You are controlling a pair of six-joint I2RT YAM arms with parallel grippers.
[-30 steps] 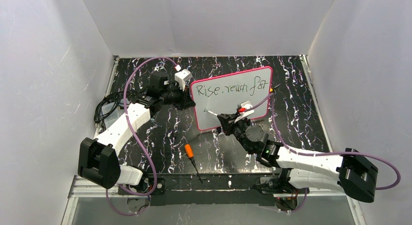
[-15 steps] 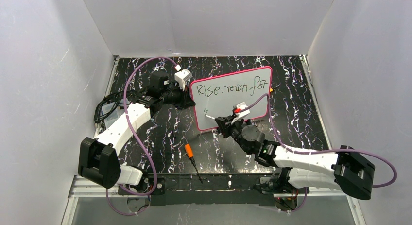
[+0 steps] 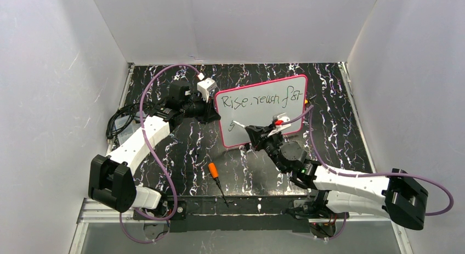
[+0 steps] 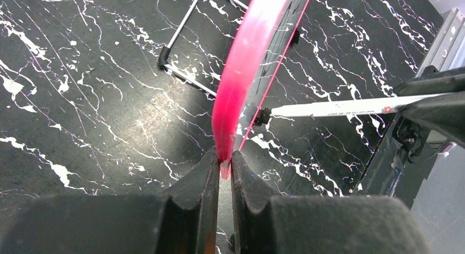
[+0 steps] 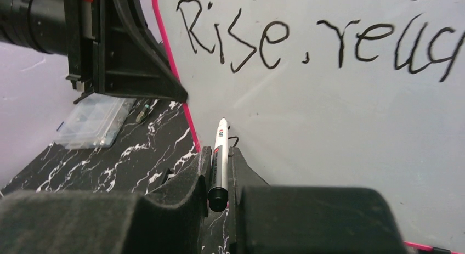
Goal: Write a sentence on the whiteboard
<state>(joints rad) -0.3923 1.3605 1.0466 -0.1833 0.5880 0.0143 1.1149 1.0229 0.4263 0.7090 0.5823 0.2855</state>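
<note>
The pink-framed whiteboard stands near the black marbled table's middle, its rim pinched in the left gripper's jaws, while the right gripper, jaws clamped on a white marker, is starting the black handwritten sentence's second line, which likely calls for light, steady strokes rightward.

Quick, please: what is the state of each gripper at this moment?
Left gripper: closed, clamping the pink edge of the whiteboard.
Right gripper: closed, holding the marker.
</note>
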